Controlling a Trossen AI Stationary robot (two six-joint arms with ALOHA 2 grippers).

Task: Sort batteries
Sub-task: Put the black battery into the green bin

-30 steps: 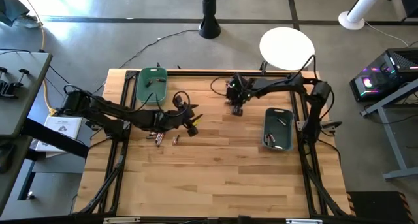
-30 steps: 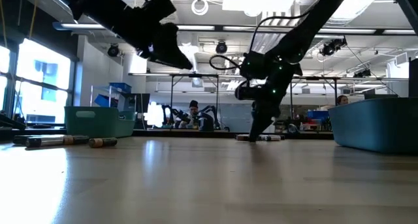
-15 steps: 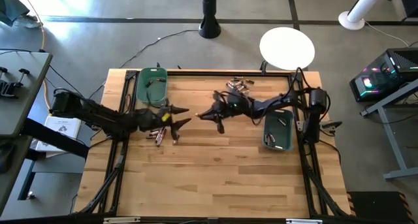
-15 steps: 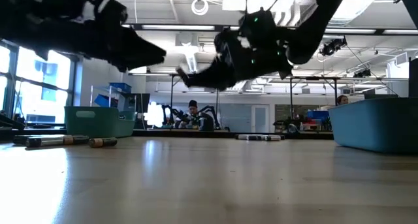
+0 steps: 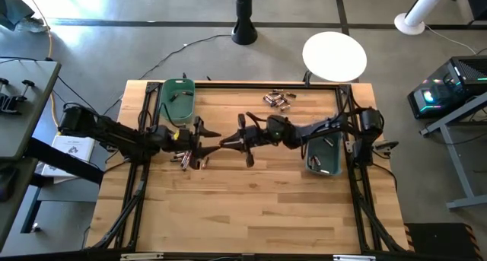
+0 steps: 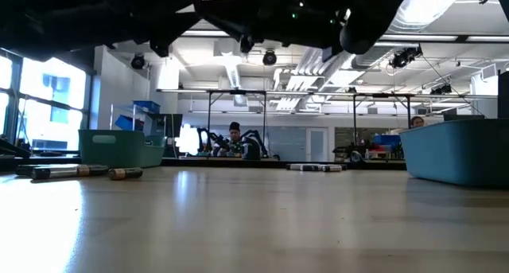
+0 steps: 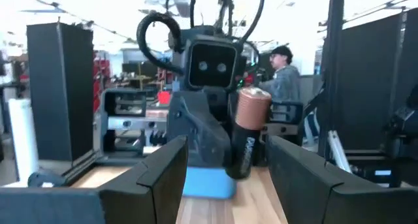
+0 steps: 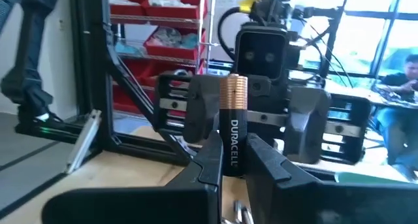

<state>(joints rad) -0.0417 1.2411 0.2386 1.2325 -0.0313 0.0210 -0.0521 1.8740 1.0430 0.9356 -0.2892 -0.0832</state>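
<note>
Clamped right gripper [image 8: 232,165] holds a copper-topped black battery [image 8: 232,123] upright — left gripper [image 7: 225,168] part open, facing it.

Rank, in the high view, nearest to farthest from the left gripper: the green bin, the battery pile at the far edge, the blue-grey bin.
From the left gripper:
1. Green bin, far-left corner of the table.
2. Battery pile, far edge, toward the right.
3. Blue-grey bin, right side, past the right gripper.

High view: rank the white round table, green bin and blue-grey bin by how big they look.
1. White round table, largest.
2. Green bin and blue-grey bin: look about alike, and the right arm covers part of the blue-grey one, so no ranking.
</note>
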